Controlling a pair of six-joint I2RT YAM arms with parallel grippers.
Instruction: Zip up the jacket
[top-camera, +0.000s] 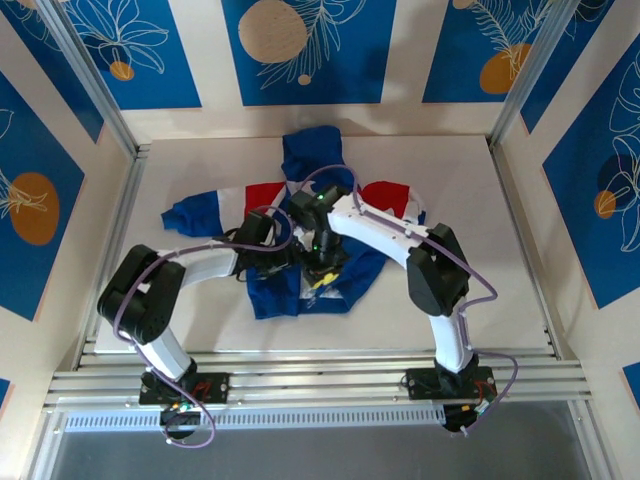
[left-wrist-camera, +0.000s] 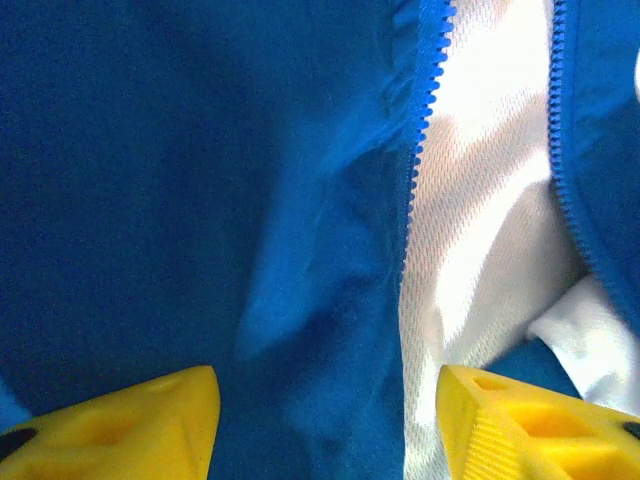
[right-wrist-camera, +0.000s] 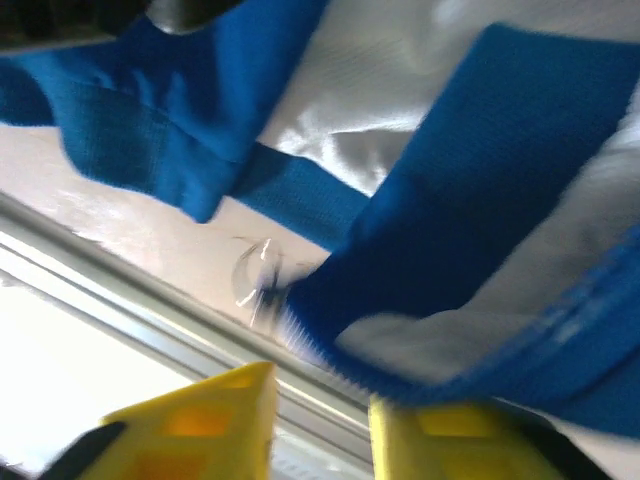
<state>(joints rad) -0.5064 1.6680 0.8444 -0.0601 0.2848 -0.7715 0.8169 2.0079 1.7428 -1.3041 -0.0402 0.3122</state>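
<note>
The royal-blue jacket (top-camera: 300, 290) lies spread on the table, its hood at the back and its red and white shoulder panels (top-camera: 262, 195) to either side. My left gripper (top-camera: 276, 262) hovers over the left front panel. Up close it (left-wrist-camera: 325, 425) is open, with blue fabric (left-wrist-camera: 200, 200) under it, a zipper tooth row (left-wrist-camera: 416, 150) and the pale mesh lining (left-wrist-camera: 480, 200) to the right. My right gripper (top-camera: 320, 276) sits at the lower front opening. It (right-wrist-camera: 320, 425) is open, with the blurred blue hem (right-wrist-camera: 480, 220) resting on its right finger (right-wrist-camera: 450, 440). A shiny blurred bit (right-wrist-camera: 258, 272) shows at the hem's corner.
An aluminium rail (top-camera: 320, 378) runs along the table's near edge, some way from the right gripper. Patterned blue and cream walls (top-camera: 310, 50) enclose the table on three sides. Bare table surface (top-camera: 500, 260) lies to the right of the jacket.
</note>
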